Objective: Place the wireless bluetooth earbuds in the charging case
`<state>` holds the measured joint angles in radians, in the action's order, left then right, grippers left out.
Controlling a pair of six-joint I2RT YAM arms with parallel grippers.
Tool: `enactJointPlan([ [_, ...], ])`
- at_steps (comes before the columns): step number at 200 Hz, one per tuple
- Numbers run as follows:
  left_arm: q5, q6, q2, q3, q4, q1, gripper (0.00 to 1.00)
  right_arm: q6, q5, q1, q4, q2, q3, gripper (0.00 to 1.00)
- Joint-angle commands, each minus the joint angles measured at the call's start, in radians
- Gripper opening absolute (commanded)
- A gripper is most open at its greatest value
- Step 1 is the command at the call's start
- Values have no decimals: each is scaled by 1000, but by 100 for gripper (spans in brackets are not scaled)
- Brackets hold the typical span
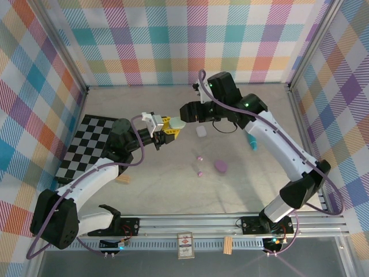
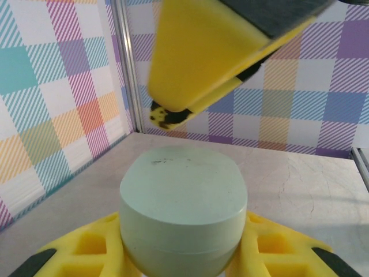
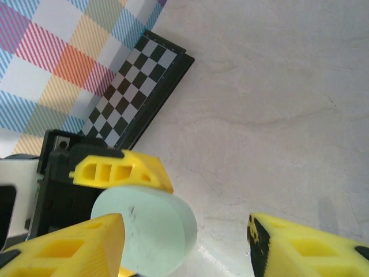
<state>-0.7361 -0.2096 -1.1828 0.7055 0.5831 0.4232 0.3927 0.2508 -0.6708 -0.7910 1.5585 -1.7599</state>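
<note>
From above, the buds are too small to tell their shape, and the right arm hides part of the cylinder. At the left wrist the case runs off the bottom edge; the yellow finger above is blurred. At the right wrist the right hand is cut by the bottom edge and hides part of the case.

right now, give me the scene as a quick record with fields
held item: pale green oval plastic case, off the table, at the left gripper
left grip: it clamps the case
right gripper: open, beside that case
on table: small pink earbud, second pink earbud, white pebble case, lilac pebble case, teal cylinder
</note>
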Motion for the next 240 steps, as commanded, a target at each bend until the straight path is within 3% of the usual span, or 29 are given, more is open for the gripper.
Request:
enactJointPlan([
  [1, -19, 16, 5, 38, 63, -4, 30, 35, 53, 19, 98, -77, 55, 60],
  [48, 13, 55, 5, 40, 125, -3, 30, 322, 326, 124, 426, -182, 310, 76],
  [93, 4, 89, -12, 50, 169, -3, 31, 592, 505, 127, 762, -183, 495, 76],
  [126, -5, 101, -24, 52, 179, -3, 30, 701, 548, 107, 940, -155, 554, 68],
  [221, -20, 102, -11, 40, 170, -3, 31, 724, 531, 88, 974, -120, 551, 28],
  [240, -17, 101, -8, 35, 168, -4, 33, 711, 516, 88, 967, -125, 554, 24],
])
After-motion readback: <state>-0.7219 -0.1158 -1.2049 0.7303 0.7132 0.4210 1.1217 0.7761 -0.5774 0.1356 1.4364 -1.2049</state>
